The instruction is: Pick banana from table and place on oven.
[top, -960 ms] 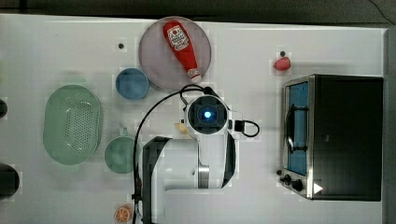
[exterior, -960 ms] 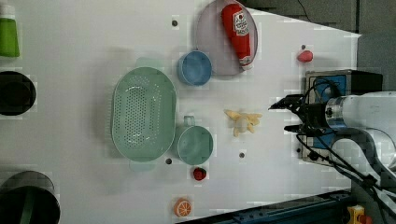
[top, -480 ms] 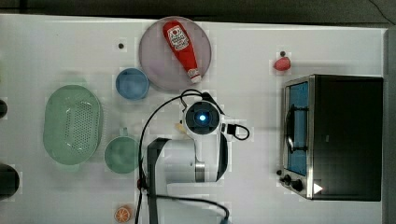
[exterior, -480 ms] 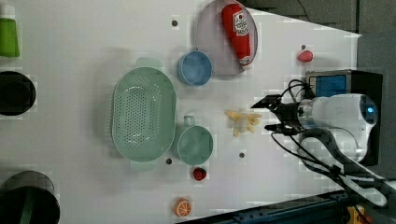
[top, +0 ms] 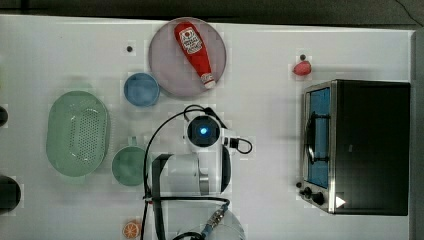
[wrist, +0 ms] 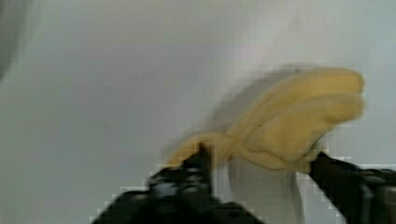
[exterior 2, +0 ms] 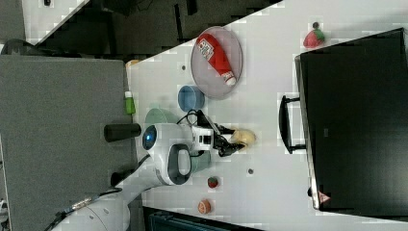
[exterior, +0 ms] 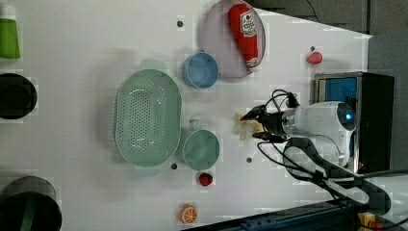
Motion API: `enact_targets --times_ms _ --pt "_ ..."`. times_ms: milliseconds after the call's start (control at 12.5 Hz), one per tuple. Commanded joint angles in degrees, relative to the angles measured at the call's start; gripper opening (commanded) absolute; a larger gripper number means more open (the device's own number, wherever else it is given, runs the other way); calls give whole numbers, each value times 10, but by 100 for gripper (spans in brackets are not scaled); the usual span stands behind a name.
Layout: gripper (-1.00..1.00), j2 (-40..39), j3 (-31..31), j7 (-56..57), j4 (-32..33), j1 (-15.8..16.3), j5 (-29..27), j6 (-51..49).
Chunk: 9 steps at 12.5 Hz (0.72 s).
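Left view: the gripper (exterior: 256, 126) reaches the banana (exterior: 246, 129) on the table (exterior: 86, 192), at 3 o'clock from the teal cup (exterior: 201, 149). Wrist view: spread fingers (wrist: 198, 163) straddle the banana (wrist: 289, 126), not yet clamped. It looks light and soft, best pinched at the whitish stub.

white rounded arm (top: 185, 172) with blue light, black looping cables, black end effector (exterior: 260, 126)
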<state>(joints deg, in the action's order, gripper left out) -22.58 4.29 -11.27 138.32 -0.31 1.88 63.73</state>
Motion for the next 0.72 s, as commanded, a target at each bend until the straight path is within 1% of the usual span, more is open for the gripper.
enact_targets --times_ms 80,240,320,480,640,720 --pt "-6 19 -8 -27 -3 -6 -12 3" --pt "-49 21 -7 -27 -5 -6 -12 3" --pt "-61 25 -8 -27 -6 -6 -12 3" --pt "-61 53 -4 -27 -8 -6 -12 -1" --pt "-61 109 -3 -27 -14 -6 -12 -22" --pt "-61 143 -4 -27 -24 -6 -12 -51"
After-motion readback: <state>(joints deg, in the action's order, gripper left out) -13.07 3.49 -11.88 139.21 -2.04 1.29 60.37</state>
